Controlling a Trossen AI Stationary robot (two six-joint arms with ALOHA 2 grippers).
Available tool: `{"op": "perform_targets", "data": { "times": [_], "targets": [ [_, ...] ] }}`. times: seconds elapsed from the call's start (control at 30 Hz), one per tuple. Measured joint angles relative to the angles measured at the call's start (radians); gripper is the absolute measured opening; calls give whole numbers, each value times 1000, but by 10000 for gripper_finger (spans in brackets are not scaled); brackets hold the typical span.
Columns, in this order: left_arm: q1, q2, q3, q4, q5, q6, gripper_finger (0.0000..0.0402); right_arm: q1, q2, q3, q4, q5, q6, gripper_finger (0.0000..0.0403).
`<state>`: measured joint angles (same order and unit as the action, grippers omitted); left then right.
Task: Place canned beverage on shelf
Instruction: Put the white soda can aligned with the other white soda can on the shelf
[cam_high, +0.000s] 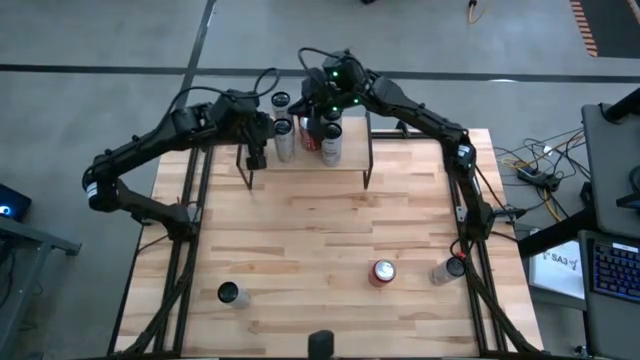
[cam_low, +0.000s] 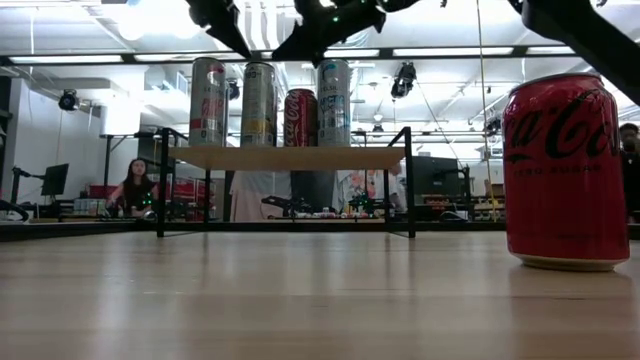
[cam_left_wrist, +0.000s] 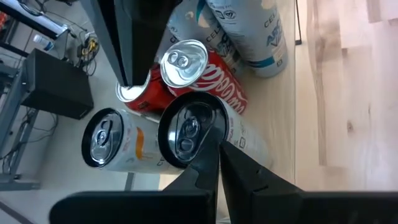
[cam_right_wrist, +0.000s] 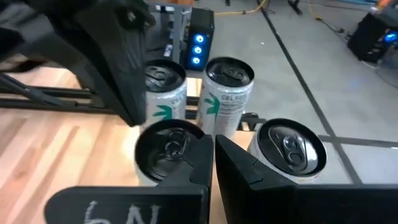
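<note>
The shelf (cam_high: 300, 170) stands at the table's far middle, on thin black legs, with a light wooden top (cam_low: 290, 157). Several upright cans stand on it: silver ones (cam_low: 207, 100), two red cola cans (cam_low: 300, 117) and two white-and-blue ones (cam_low: 333, 100). My left gripper (cam_high: 256, 150) is shut and hovers over the shelf's left end, above a dark-topped can (cam_left_wrist: 189, 127). My right gripper (cam_high: 325, 112) is shut and hovers over the cans at the shelf's far middle (cam_right_wrist: 168, 146). Neither gripper holds anything.
A red cola can (cam_high: 383, 272) stands on the table near the front right and looms large in the low view (cam_low: 568, 170). A silver can (cam_high: 447, 270) is at the right edge and a dark-topped silver can (cam_high: 232, 294) at the front left. The table's middle is bare planks.
</note>
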<state>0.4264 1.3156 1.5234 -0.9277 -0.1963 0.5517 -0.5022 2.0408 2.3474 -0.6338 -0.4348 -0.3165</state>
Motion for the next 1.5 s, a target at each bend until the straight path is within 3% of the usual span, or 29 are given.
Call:
{"op": "perform_targets", "data": {
  "times": [1.0,1.27,1.43,1.5],
  "targets": [
    [10,23,0,1,-6,-44,0,48,48,0,-23,31,-8,9],
    [11,14,0,9,-112,-63,0,76,46,0,-19,133,-6,9],
    [11,-7,0,7,-97,-73,0,77,34,0,-19,142,-5,9],
    [11,-10,0,7,-38,-75,0,76,24,0,-15,149,-5,9]
  ]
}}
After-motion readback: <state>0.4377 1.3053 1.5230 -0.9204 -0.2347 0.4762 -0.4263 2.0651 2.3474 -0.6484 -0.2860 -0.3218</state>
